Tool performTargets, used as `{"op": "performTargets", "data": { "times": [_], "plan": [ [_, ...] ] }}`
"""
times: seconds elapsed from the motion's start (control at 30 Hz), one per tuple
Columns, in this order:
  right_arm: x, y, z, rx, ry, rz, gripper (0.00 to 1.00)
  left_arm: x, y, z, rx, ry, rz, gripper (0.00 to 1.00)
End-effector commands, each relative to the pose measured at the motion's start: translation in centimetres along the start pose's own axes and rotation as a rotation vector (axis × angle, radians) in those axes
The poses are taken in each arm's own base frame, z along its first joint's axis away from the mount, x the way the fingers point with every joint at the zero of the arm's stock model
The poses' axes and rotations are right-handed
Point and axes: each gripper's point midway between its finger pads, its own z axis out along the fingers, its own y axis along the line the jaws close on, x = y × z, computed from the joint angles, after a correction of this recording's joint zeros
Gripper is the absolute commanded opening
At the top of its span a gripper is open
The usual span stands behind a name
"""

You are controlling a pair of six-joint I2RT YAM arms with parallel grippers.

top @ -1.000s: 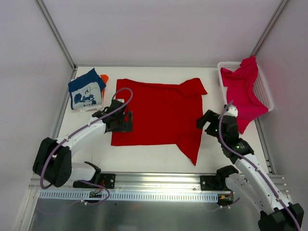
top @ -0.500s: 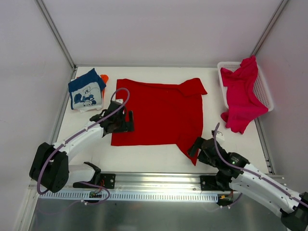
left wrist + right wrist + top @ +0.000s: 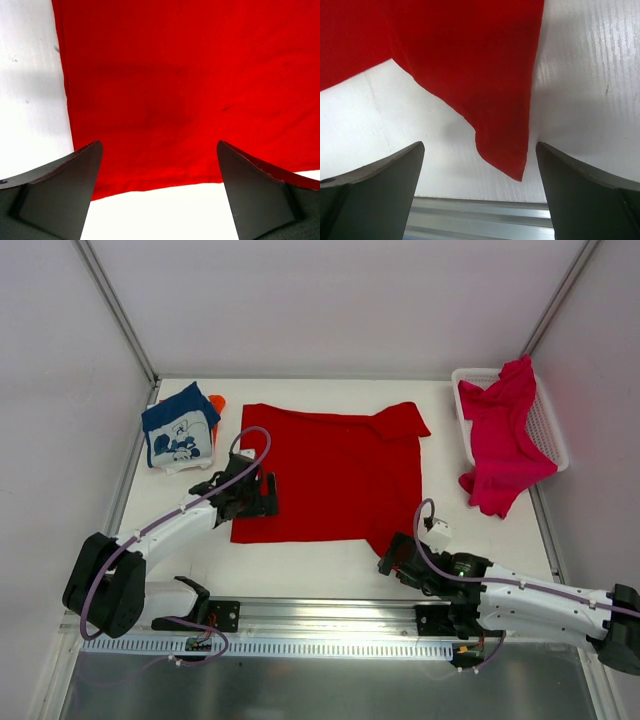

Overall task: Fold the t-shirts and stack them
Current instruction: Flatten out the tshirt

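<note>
A bright red t-shirt (image 3: 330, 470) lies spread flat mid-table, one sleeve tip pointing toward the near edge. My left gripper (image 3: 266, 495) hovers open over its left near corner; in the left wrist view the red t-shirt's (image 3: 175, 85) hem runs between the wide fingers of the left gripper (image 3: 159, 150). My right gripper (image 3: 390, 560) is open at the red sleeve tip (image 3: 507, 155), which lies between its fingers (image 3: 479, 150), untouched. A magenta-pink t-shirt (image 3: 500, 435) hangs out of the basket. A folded navy t-shirt (image 3: 180, 430) lies on an orange one (image 3: 217, 401) at the far left.
The white mesh basket (image 3: 551, 425) stands at the far right by the wall. A metal rail (image 3: 480, 217) runs along the table's near edge, just below the right gripper. Frame posts rise at both back corners.
My right arm has swung down from beside the shirt's right edge to its near sleeve tip. The left gripper has crept slightly to the right. Both stayed open.
</note>
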Motion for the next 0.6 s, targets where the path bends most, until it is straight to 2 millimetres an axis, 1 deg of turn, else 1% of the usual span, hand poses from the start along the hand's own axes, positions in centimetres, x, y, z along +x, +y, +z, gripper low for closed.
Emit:
{"op": "performTargets", "data": {
  "times": [0.0, 0.07, 0.1, 0.17, 0.2, 0.27, 0.3, 0.37, 0.43, 0.47, 0.5, 0.53, 0.57],
  "plan": [
    [-0.6, 0.7, -0.1, 0.006, -0.037, 0.026, 0.99, 0.0, 0.5, 0.2, -0.028, -0.024, -0.02, 0.99],
    [-0.8, 0.9, -0.1, -0.016, -0.047, 0.04, 0.98, -0.1, 0.6, 0.1, -0.033, -0.03, -0.019, 0.99],
    [-0.8, 0.7, -0.2, -0.017, -0.048, 0.039, 0.94, -0.1, 0.6, 0.1, -0.033, -0.034, -0.019, 0.99],
    [-1.2, 0.5, -0.4, -0.025, -0.066, 0.05, 0.89, -0.2, 0.6, 0.1, -0.032, -0.039, -0.019, 0.99],
    [-1.1, -0.2, -0.3, -0.009, -0.07, 0.043, 0.83, -0.2, 0.6, 0.1, -0.034, -0.038, -0.02, 0.99],
    [-1.2, -0.5, -0.3, -0.011, -0.079, 0.048, 0.65, -0.1, 0.6, 0.2, -0.036, -0.031, -0.023, 0.99],
    [-1.2, -0.7, -0.3, -0.021, -0.08, 0.051, 0.5, 0.0, 0.6, 0.3, -0.036, -0.025, -0.022, 0.99],
    [-1.1, -0.9, -0.2, -0.026, -0.081, 0.063, 0.25, 0.0, 0.6, 0.4, -0.036, -0.024, -0.024, 0.99],
    [-1.0, -1.0, -0.2, -0.029, -0.079, 0.066, 0.19, 0.1, 0.6, 0.4, -0.037, -0.023, -0.026, 0.99],
    [-1.0, -1.2, -0.2, -0.022, -0.079, 0.063, 0.14, 0.2, 0.7, 0.4, -0.039, -0.02, -0.026, 0.99],
    [-0.9, -1.4, -0.2, -0.014, -0.077, 0.058, 0.03, 0.1, 0.7, 0.4, -0.039, -0.022, -0.026, 0.99],
    [-0.9, -1.5, -0.1, -0.008, -0.075, 0.053, 0.0, 0.1, 0.7, 0.4, -0.039, -0.022, -0.026, 0.99],
    [-0.9, -1.5, -0.1, -0.003, -0.076, 0.052, 0.01, 0.2, 0.7, 0.4, -0.04, -0.021, -0.024, 0.99]
  ]
}}
